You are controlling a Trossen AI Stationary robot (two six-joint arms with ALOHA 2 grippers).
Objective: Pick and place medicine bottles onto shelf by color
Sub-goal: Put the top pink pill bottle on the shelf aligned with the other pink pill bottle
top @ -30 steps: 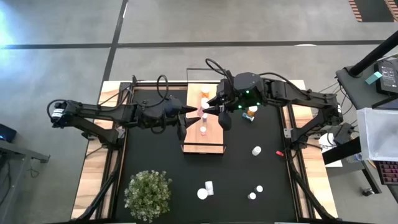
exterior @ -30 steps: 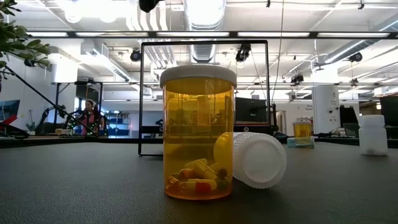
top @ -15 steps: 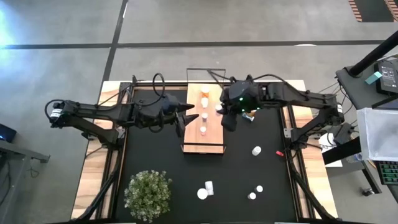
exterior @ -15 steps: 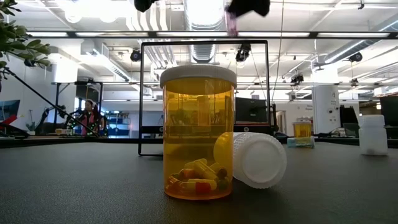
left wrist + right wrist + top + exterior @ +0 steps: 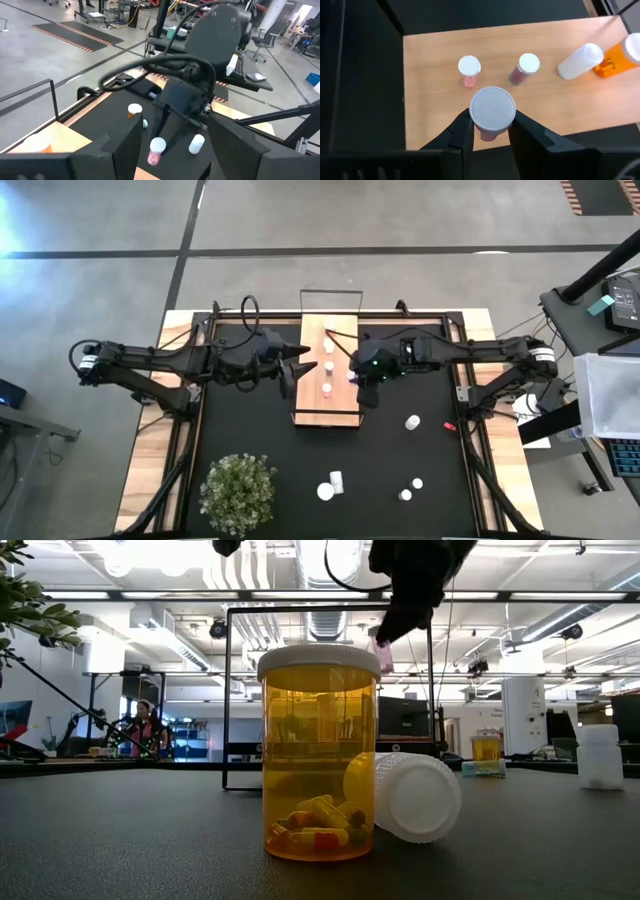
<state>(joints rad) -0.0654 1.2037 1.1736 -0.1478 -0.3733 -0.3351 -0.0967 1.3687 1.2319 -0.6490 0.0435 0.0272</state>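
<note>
The whole counter (image 5: 240,430) is seen from straight overhead, the shelf (image 5: 327,375) near its middle. A level view is taken from counter height, close behind an amber bottle (image 5: 319,752). From each wrist the shelf (image 5: 520,100) is viewed closely; it is shared with the overhead view.

You had a matt, pale-grained wood shelf (image 5: 530,107) with thin black metal framing, a finely textured matt black mat (image 5: 150,840), and a glossy translucent amber plastic bottle (image 5: 319,755) with a smooth white cap.
</note>
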